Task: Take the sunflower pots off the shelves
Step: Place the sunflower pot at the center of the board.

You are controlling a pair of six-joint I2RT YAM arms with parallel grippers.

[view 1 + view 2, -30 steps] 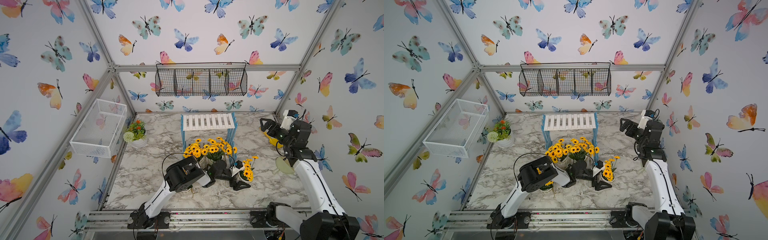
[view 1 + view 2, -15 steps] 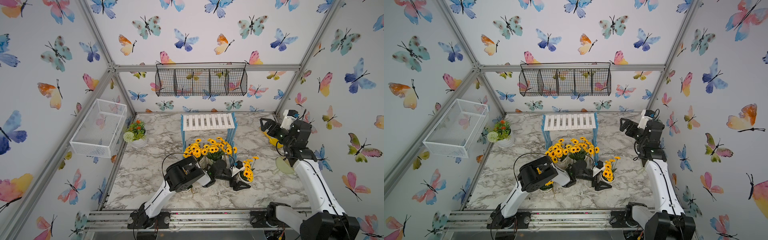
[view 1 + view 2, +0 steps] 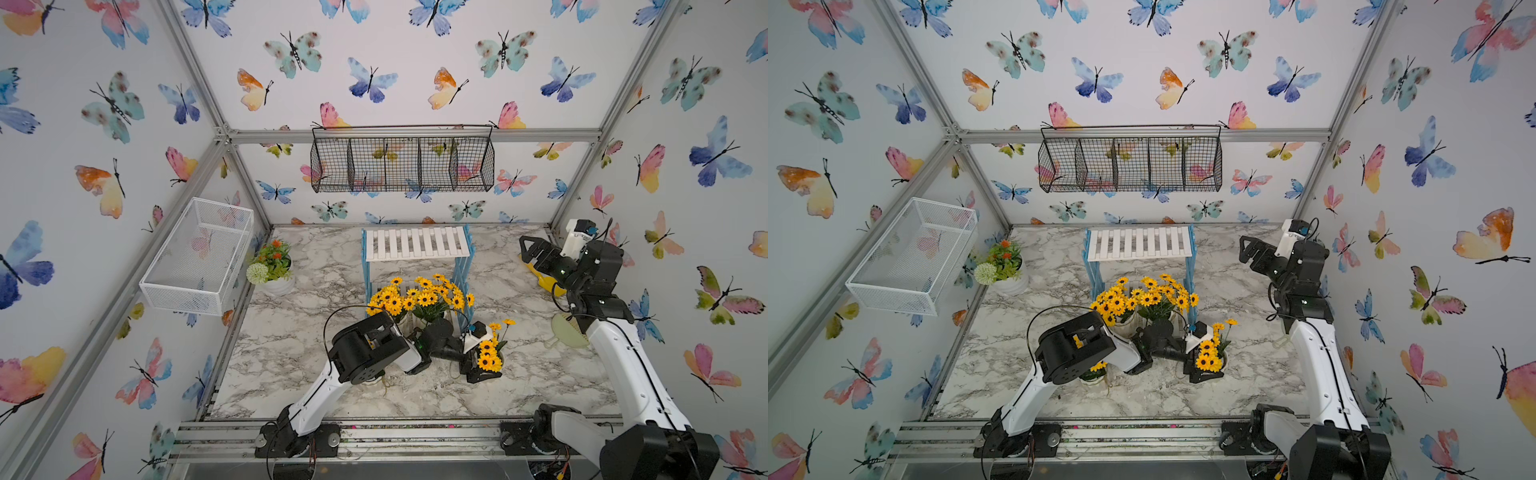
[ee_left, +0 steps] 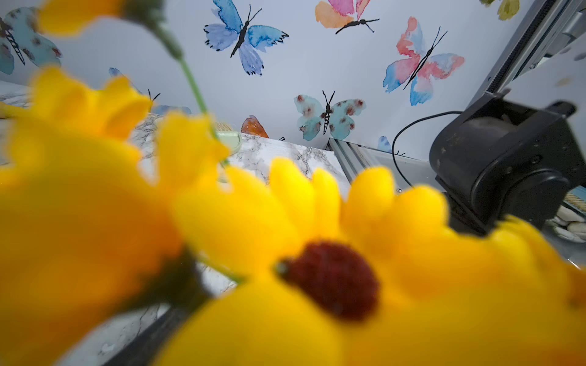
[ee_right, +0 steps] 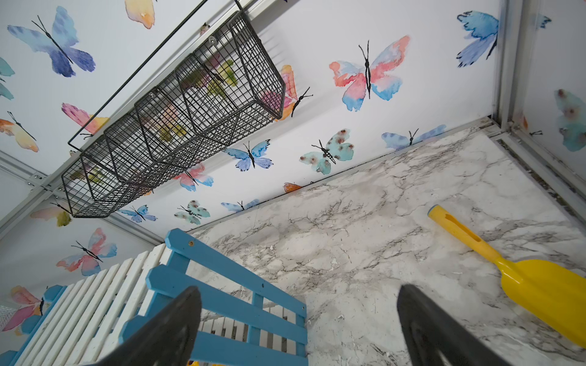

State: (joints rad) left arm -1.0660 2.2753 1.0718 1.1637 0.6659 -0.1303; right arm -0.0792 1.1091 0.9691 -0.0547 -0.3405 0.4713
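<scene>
The shelves (image 3: pixel 417 245) stand at the back middle with a bare top board. Sunflower pots (image 3: pixel 419 297) crowd the lower board. One more sunflower pot (image 3: pixel 1096 376) stands on the table under my left arm's elbow. Another sunflower pot (image 3: pixel 489 360) stands on the table to the right of the shelves' front. My left gripper (image 3: pixel 478 365) lies low around it, and its blooms (image 4: pixel 317 269) fill the left wrist view and hide the jaws. My right gripper (image 5: pixel 299 293) hangs open and empty in the air beside the shelves' blue side (image 5: pixel 222 285).
A yellow shovel (image 5: pixel 539 285) and a pale green tool (image 3: pixel 569 330) lie by the right wall. A white pot with orange flowers (image 3: pixel 272 266) stands at the back left. A black wire basket (image 3: pixel 403 164) hangs on the back wall and a white mesh basket (image 3: pixel 199 257) on the left wall.
</scene>
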